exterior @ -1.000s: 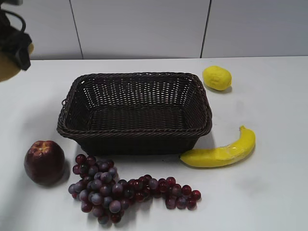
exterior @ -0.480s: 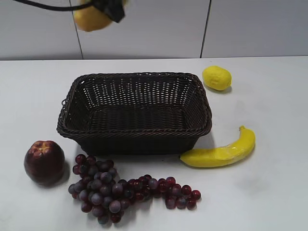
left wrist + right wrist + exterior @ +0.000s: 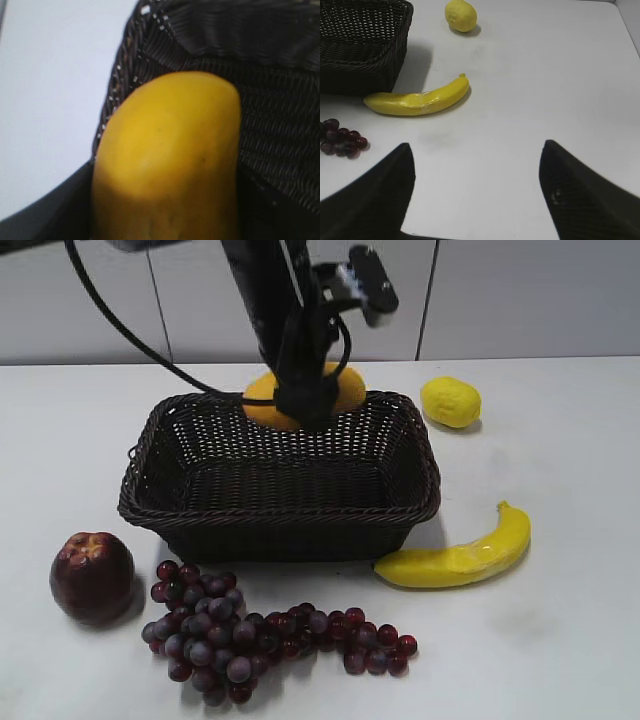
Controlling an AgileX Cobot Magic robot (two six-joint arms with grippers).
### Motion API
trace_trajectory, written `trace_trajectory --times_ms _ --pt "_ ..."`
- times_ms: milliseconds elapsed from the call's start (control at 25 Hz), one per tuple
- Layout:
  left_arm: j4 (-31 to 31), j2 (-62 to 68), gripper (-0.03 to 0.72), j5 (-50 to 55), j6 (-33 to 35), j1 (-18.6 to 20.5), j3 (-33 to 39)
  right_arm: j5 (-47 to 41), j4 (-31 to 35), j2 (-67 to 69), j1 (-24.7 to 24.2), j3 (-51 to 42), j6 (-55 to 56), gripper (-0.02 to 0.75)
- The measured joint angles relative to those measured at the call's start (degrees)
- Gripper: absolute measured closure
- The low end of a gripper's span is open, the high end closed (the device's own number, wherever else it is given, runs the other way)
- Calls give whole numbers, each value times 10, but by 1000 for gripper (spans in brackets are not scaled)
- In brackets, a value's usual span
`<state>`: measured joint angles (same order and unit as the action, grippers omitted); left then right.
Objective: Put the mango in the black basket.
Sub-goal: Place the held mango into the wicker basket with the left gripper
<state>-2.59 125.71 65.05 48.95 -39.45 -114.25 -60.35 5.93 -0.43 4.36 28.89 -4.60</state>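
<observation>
My left gripper (image 3: 305,400) is shut on the yellow-orange mango (image 3: 262,398) and holds it just above the far rim of the black basket (image 3: 160,502). In the left wrist view the mango (image 3: 167,150) fills the middle, with the woven basket (image 3: 280,115) under and beside it. The fingers are mostly hidden by the fruit. My right gripper (image 3: 476,150) is open and empty above bare table, out of the exterior view.
A lemon (image 3: 450,401) lies right of the basket's far corner, and it shows in the right wrist view (image 3: 460,15). A banana (image 3: 460,555) lies at the basket's front right (image 3: 417,100). A dark red apple (image 3: 92,577) and purple grapes (image 3: 240,635) lie in front.
My left arm swung from the far left, over the top of the view, down to the basket's far rim, carrying the mango. The other things have not moved.
</observation>
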Motion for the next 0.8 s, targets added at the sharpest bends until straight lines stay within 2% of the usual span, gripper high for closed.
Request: trace_trajectory --times_ms 200,800 --pt "-5 47 121 24 30 0 0 0 0 0 0 0 0 145" --pt "-50 93 122 44 27 10 0 0 0 0 0 0 0 145"
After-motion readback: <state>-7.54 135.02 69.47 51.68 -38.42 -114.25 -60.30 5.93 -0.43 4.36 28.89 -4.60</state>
